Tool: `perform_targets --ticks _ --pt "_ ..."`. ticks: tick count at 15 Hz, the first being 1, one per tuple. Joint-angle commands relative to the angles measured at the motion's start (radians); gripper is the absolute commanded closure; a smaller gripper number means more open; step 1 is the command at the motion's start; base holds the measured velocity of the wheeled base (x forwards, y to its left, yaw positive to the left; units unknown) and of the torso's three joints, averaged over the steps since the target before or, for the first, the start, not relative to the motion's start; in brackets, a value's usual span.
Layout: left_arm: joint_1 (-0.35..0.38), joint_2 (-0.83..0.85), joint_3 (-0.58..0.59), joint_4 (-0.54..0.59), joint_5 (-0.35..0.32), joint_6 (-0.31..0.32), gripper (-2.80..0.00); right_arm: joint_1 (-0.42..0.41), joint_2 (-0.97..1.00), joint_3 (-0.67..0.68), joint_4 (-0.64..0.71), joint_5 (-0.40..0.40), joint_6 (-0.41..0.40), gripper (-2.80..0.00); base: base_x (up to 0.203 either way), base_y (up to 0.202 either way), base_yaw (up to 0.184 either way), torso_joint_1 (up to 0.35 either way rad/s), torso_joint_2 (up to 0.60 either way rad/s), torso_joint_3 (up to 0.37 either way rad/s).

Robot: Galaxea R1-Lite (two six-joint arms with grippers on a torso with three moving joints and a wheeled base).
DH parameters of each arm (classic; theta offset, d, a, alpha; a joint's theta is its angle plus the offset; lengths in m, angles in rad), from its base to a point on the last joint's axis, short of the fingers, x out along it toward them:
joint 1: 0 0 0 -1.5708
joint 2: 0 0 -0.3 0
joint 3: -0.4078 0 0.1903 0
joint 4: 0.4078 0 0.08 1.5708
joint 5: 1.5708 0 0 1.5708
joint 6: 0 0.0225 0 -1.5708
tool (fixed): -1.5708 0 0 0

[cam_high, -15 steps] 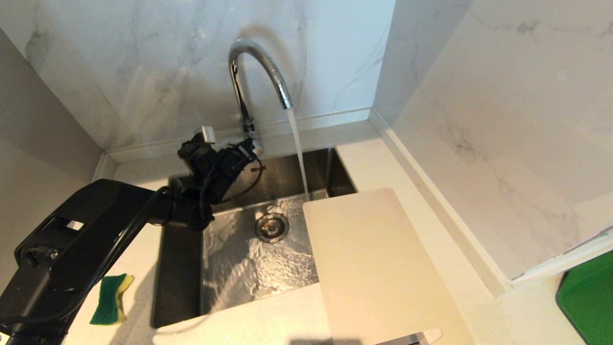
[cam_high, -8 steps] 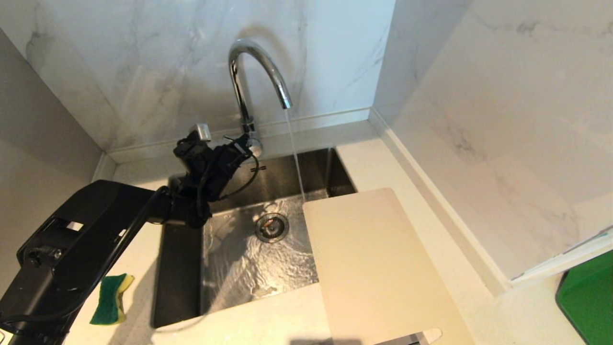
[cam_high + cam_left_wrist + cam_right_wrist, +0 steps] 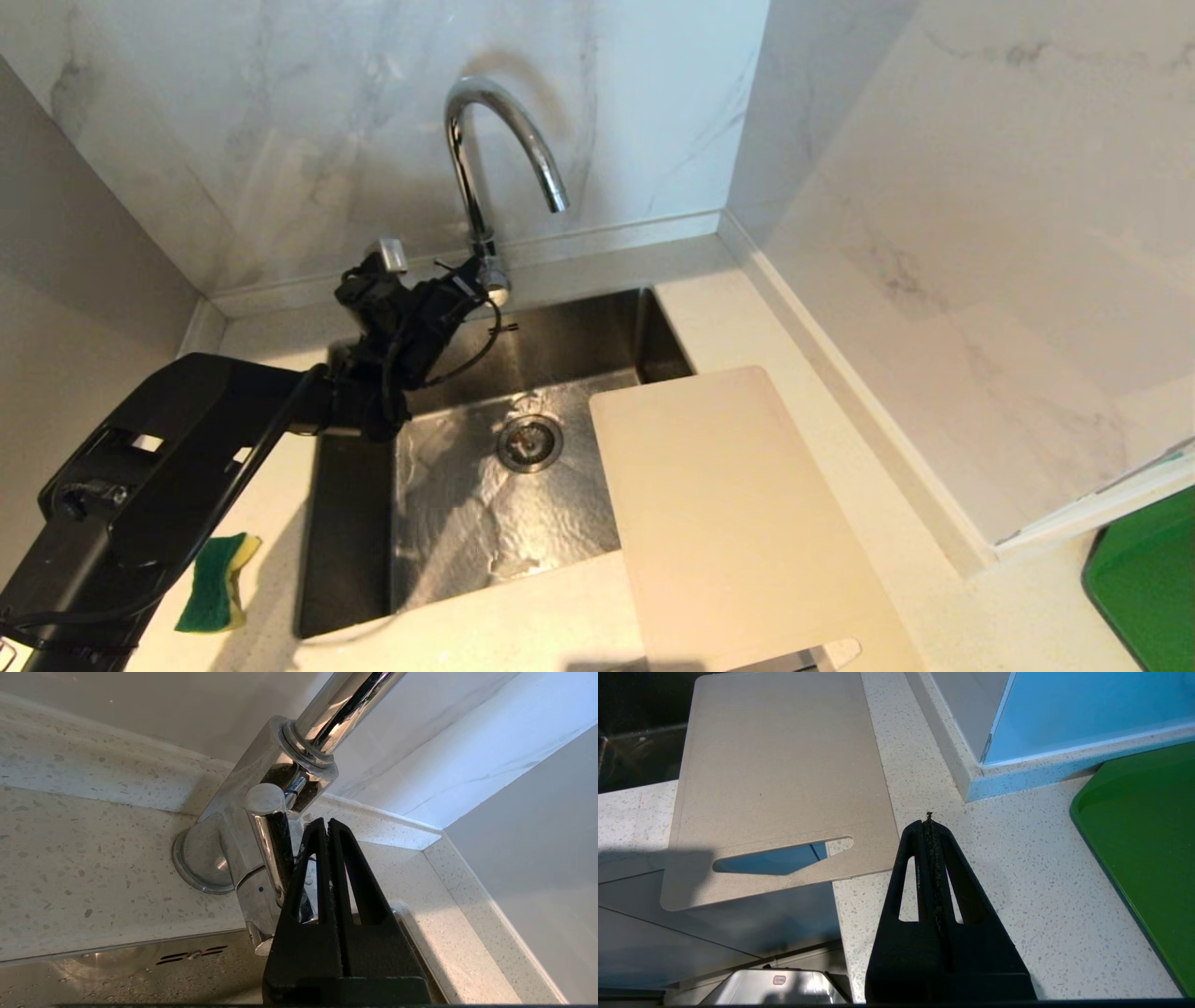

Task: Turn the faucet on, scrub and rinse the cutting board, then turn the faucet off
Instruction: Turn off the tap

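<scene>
The cutting board [image 3: 738, 523] lies flat over the right part of the sink [image 3: 485, 504] and the counter beside it, long axis running front to back, handle slot toward the robot. Faucet [image 3: 499, 140] arches over the basin, dry. Left gripper [image 3: 327, 823], clenched empty, touches its lever [image 3: 268, 835]; right gripper [image 3: 929, 821] also clenched.

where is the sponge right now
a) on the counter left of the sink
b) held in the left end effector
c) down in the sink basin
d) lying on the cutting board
a: the head view shows the green and yellow sponge lying on the counter to the left of the sink, clear of the cutting board, while the left end effector sits shut by the faucet base.
</scene>
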Motion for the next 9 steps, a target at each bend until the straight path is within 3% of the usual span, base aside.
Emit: perform_targets --ticks 1,9 --pt "-0.001 0.0 0.004 -0.009 0.004 -0.003 0.0 -0.001 0.0 0.0 0.0 0.0 0.0 0.0 0.0 0.0 0.0 0.0 0.0 0.0" --pt "-0.057 -0.128 0.18 -0.093 -0.003 -0.001 0.0 0.0 0.001 0.001 0.0 0.0 0.0 0.0 0.0 0.0 0.0 0.0 0.0 0.0"
